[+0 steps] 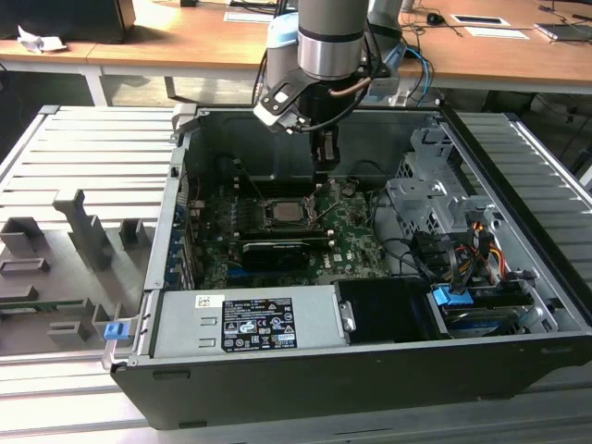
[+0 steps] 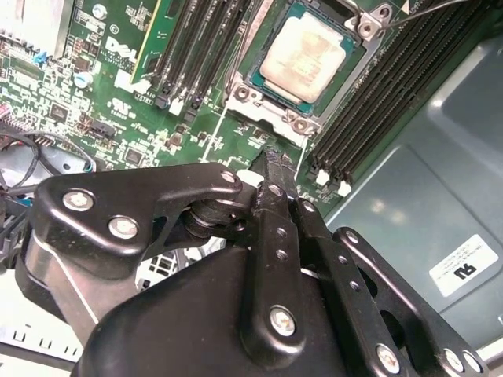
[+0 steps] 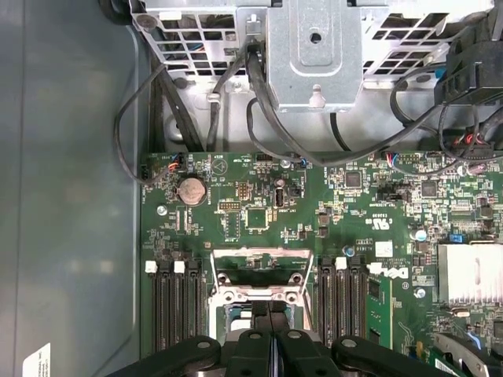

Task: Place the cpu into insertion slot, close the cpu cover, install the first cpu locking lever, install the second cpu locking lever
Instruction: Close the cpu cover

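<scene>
A: End effector [image 1: 326, 155] state?
B: Narrow, fingers pressed together, holding nothing. Tip hangs just beside the insertion slot [image 2: 253, 77], over the green motherboard [image 2: 118, 94].
A: Cpu?
B: The cpu [image 2: 305, 61] lies flat inside the insertion slot, silvery-tan top up, whole top visible in second wrist view.
A: Anything else near the slot?
B: Long black memory slots [image 2: 189, 47] flank the insertion slot on both sides. Exterior view: arm reaches down into the open pc case [image 1: 277, 388], end effector above the insertion slot.
</scene>
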Tool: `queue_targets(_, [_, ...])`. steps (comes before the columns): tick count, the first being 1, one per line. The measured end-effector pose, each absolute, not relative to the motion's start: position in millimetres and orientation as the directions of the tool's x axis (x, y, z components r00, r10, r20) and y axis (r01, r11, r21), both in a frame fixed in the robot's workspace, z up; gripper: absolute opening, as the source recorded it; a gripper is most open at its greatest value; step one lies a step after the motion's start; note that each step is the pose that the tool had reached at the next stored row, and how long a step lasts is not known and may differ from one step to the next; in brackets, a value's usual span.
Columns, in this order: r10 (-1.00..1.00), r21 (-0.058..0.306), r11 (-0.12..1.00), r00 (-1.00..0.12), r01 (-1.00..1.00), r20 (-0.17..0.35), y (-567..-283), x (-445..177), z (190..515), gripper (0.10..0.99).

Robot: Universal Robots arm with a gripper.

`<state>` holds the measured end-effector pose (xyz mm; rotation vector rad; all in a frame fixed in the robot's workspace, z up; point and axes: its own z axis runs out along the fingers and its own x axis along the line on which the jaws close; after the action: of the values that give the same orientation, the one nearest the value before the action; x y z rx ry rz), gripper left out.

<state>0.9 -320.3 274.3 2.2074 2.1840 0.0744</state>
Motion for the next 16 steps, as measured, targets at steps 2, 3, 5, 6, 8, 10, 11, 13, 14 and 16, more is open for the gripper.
queue_targets(2, [1.000,0.059,-0.011,0.010,0.998,0.009,-320.3,1.6,274.3,0.106])
queue_targets(3, [1.000,0.059,-0.011,0.010,0.998,0.009,-320.3,2.0,274.3,0.106])
queue_targets(5, [1.000,0.059,-0.011,0.010,0.998,0.009,-320.3,2.6,274.2,0.106])
queue_targets(6, [1.000,0.059,-0.011,0.010,0.998,0.009,-320.3,3.0,274.2,0.106])
queue_targets(8, [1.000,0.059,-0.011,0.010,0.998,0.009,-320.3,3.5,274.2,0.106])
queue_targets(10, [1.000,0.059,-0.011,0.010,0.998,0.009,-320.3,4.3,274.3,0.106])
queue_targets(11, [1.000,0.059,-0.011,0.010,0.998,0.009,-320.3,4.5,274.2,0.106])
queue_targets(13, [1.000,0.059,-0.011,0.010,0.998,0.009,-320.3,5.0,274.3,0.106])
queue_targets(14, [1.000,0.059,-0.011,0.010,0.998,0.009,-320.3,5.4,274.2,0.106])
queue_targets(16, [1.000,0.059,-0.011,0.010,0.998,0.009,-320.3,6.2,274.3,0.106])
